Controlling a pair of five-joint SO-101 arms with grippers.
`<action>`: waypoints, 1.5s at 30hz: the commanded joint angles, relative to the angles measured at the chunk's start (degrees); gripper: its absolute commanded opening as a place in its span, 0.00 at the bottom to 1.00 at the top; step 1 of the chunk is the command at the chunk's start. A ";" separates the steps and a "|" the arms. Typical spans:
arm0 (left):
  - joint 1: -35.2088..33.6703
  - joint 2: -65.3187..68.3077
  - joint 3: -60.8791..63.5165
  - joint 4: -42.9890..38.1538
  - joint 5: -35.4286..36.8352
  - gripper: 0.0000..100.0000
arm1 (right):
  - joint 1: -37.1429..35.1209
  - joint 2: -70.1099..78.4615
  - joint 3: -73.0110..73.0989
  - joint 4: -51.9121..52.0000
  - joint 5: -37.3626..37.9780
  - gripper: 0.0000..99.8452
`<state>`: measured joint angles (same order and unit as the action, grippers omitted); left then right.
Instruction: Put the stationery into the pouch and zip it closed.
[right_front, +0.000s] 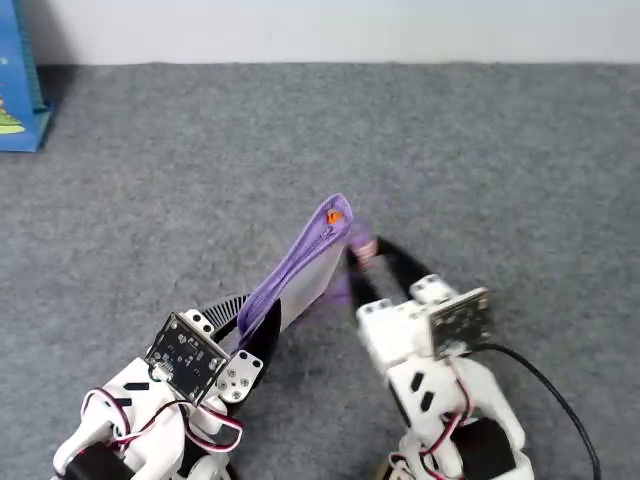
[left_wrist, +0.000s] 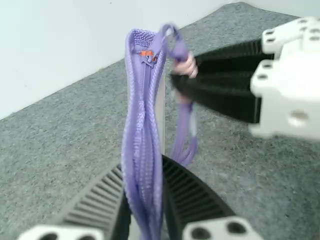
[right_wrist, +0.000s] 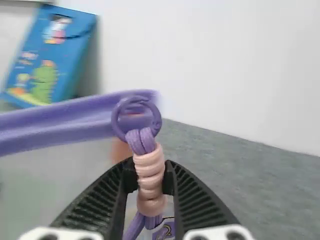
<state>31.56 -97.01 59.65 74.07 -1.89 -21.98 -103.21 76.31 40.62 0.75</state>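
Clamping the pouch (right_front: 300, 268) — left gripper (left_wrist: 144, 169); right gripper (right_wrist: 145, 169) pinches its cord (right_wrist: 141, 141).

Centre near: the pouch (right_front: 300, 270) is standing on edge, the left end effector (right_front: 262, 330) pinching its near end and the right end effector (right_front: 362, 255) clamping its pull cord (right_wrist: 148, 165); together they are blocking passage across.
Far left: a blue box (right_front: 18, 90) is occupying the corner.
Far edge: a wall (right_front: 330, 30) is closing off the surface (right_front: 480, 150).
Far and right: bare grey surface is giving room to pass.

Over the middle of the surface (right_front: 520, 150), the pouch (right_front: 300, 268) runs from the left gripper (right_front: 262, 322) at 7 o'clock toward 1 o'clock, its cord pull (right_wrist: 145, 150) held in the right gripper (right_front: 357, 262) at 3 o'clock, and a box (right_front: 18, 95) sits well apart at 10 o'clock.
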 joint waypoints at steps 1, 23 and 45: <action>-0.18 0.35 0.57 0.62 -0.53 0.01 | 10.07 -0.22 -0.09 -1.71 4.13 0.01; -0.44 0.35 0.48 0.35 -0.35 0.01 | 23.08 -0.75 8.44 -10.51 15.47 0.01; -30.24 0.79 9.71 -22.77 12.75 0.28 | -1.98 -0.31 -8.97 20.53 -6.33 0.27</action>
<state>6.07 -96.75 69.76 55.52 8.84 -21.98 -104.09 70.68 60.92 -3.56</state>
